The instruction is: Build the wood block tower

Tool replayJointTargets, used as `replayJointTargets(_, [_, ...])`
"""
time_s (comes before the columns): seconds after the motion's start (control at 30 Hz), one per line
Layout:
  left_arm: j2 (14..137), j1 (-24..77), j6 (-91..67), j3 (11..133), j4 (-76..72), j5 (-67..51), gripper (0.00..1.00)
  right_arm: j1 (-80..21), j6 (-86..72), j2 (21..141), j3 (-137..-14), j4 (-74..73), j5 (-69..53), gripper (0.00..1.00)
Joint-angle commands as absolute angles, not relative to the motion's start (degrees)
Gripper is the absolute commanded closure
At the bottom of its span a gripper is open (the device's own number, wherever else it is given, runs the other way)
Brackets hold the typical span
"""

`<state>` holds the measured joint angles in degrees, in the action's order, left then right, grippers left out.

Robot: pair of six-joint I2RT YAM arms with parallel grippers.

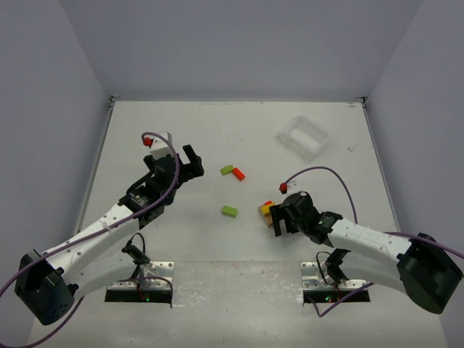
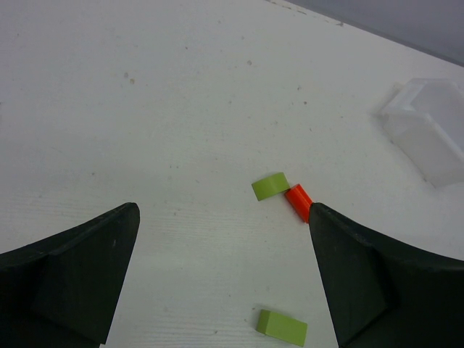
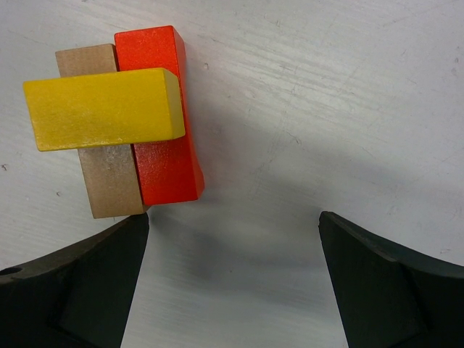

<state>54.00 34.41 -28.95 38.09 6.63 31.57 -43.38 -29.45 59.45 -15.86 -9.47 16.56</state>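
The wood block tower point(image 1: 267, 211) sat low and right of centre in the overhead frame, on the white table point(image 1: 181, 130). In the right wrist view it filled the upper left: a yellow block point(image 3: 101, 109) lay crosswise on a tan block point(image 3: 109, 185) and a red block point(image 3: 165, 145) set side by side. The right gripper point(image 3: 233, 217) was spread wide and held nothing, its left finger just beside the tan block's end. The left gripper point(image 2: 223, 210), left of centre overhead, was equally spread and empty. Ahead of it a green block point(image 2: 270, 186) touched an orange block point(image 2: 298, 201), with a second green block point(image 2: 281, 327) nearer. A white tray point(image 1: 303, 136) stood at the upper right.
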Motion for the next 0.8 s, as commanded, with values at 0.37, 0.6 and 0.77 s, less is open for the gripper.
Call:
replayJointTargets(0.37, [52.4,33.9,-29.0,37.7,5.2,30.3,0.0,-44.4,-30.0,47.3,-20.3,-20.6,14.2,0.01])
replayJointTargets(0.6, [55.4,33.9,-31.1,39.8,7.9,26.1,0.0,-44.4,-23.7,38.5,-27.6,-20.2,5.4,0.01])
replayJointTargets(0.77, [54.5,33.9,-34.3,39.8,10.8,25.2,0.0,-44.7,-18.3,45.7,-35.4,-17.4,-1.4,0.01])
